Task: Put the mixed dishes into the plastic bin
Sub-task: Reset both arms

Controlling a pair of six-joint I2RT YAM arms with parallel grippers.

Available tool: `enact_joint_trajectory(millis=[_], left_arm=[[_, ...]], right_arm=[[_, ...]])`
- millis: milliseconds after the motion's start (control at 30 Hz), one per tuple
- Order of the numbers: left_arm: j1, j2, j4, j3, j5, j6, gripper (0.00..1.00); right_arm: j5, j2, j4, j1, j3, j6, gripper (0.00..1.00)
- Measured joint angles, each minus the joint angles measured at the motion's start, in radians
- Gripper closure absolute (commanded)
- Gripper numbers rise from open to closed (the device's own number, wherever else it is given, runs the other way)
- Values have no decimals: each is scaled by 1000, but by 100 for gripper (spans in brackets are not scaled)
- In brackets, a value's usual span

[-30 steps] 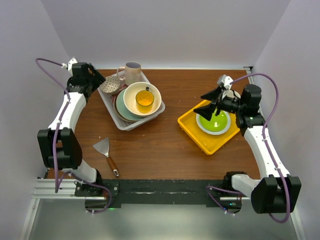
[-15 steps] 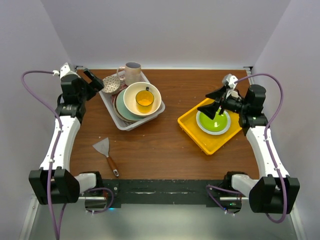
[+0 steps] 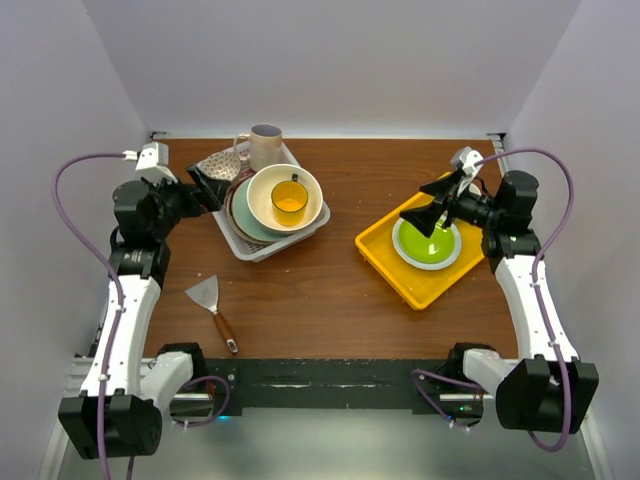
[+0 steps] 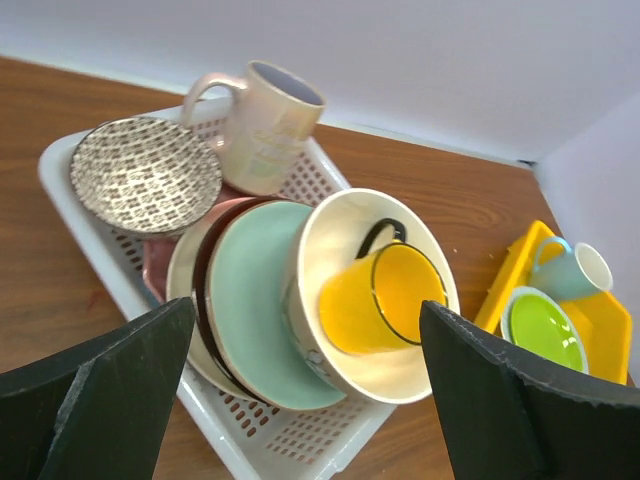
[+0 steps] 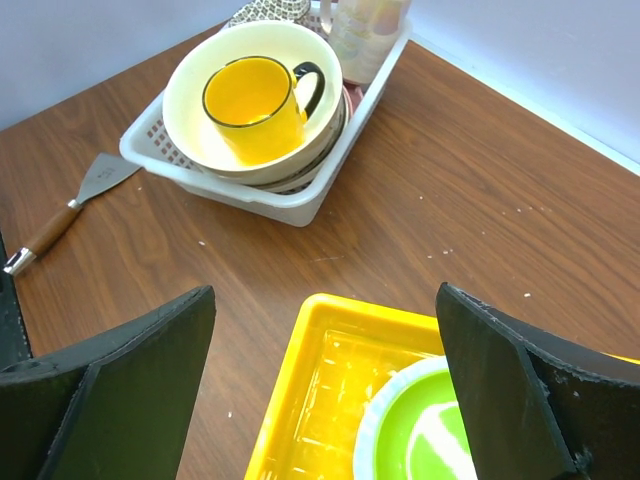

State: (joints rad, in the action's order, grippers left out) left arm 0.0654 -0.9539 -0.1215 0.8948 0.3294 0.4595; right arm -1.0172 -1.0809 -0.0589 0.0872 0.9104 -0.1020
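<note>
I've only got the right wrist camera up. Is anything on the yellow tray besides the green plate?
Observer: Yes. The left wrist view shows a pale teal cup with white inside on the yellow tray, beside the lime-green plate.
Operator: Okay, and where's the other arm?
Observer: The left gripper is at the left side of the plastic bin, open and holding nothing.
Operator: What's under the big bowl in there?
Observer: The large cream bowl sits on a pale teal plate, with more plates stacked under that.
</note>
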Motion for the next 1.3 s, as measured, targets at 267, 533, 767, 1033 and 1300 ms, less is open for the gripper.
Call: enact_joint_trajectory(millis=[267,533,767,1033,1300], left_arm=[[0,52,95,-99,141,-50,0],[-14,70,130,-188,191,-94,0],[-31,88,135,-206,201,-121,0],[-42,130,134,-219,200,-142,0],[-42,149,131,-224,199,-146,0]], right_arm=[[34,8,-64,0,25,-24,2],[108,22,-140,4,72,-48,2],[204,40,-173,5,85,-37,2],[318,63,-189,5,121,-10,2],[440,76,-213,5,145,33,2]])
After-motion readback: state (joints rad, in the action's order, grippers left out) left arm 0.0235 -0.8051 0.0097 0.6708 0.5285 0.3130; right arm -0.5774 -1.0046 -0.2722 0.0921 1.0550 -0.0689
